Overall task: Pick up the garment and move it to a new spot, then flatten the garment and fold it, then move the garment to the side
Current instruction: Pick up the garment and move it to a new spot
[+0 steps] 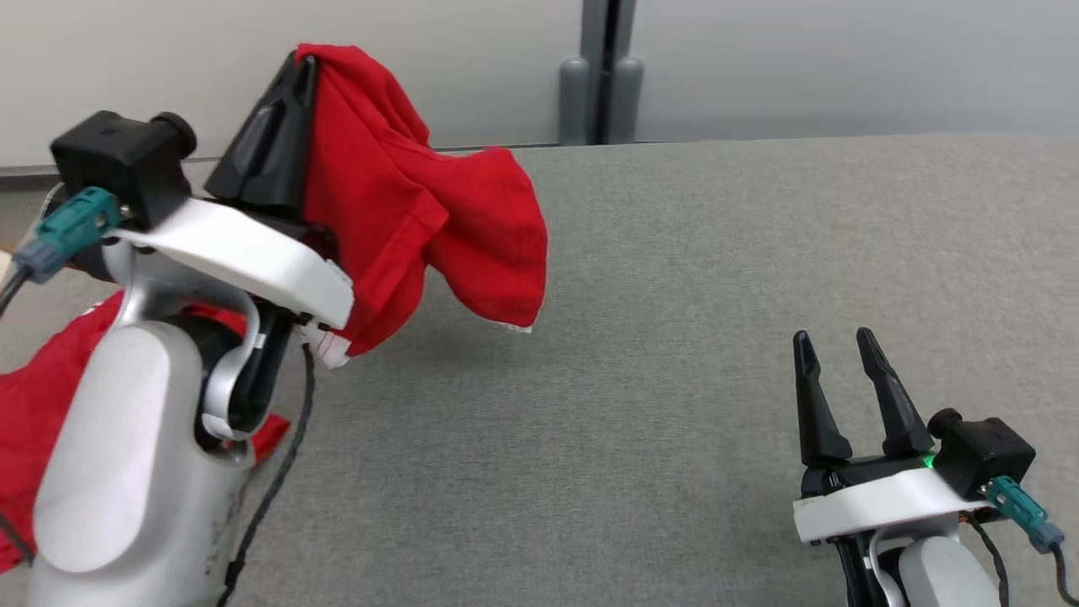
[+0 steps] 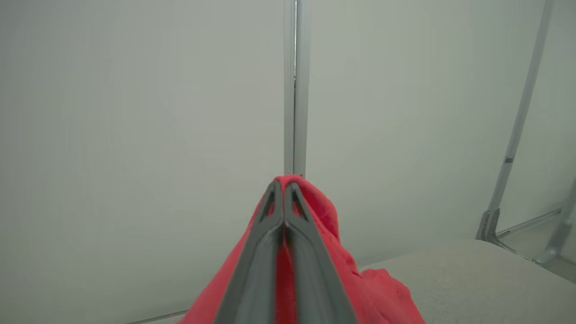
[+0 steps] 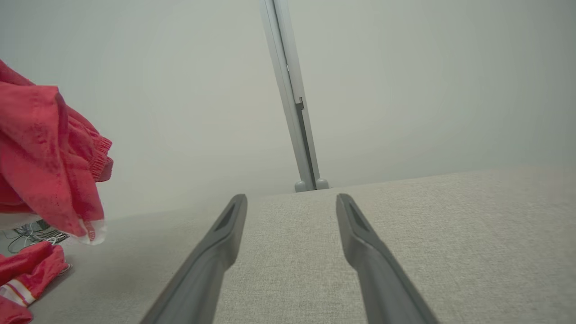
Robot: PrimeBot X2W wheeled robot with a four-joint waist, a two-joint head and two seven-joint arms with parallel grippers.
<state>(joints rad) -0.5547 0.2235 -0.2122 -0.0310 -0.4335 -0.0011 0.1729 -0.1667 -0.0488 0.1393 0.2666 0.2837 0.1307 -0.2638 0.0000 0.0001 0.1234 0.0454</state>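
The limp garment (image 1: pixel 472 219) is pinched by the left gripper (image 1: pixel 302 61); the hem (image 1: pixel 506 323) drooping below, seemingly free, suits the spread right gripper (image 1: pixel 834 341).

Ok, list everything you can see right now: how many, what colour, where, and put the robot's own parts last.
grey fabric-covered table: one, grey, across the foreground.
grey upright post: one, grey, behind the table's far edge.
pale wall: one, off-white, background.
red cloth garments: two, red with white trim, one held up at upper left, the other lying at the table's left edge.
left end effector: one, dark, raised, shut on the garment.
right end effector: one, dark, lower right, open.
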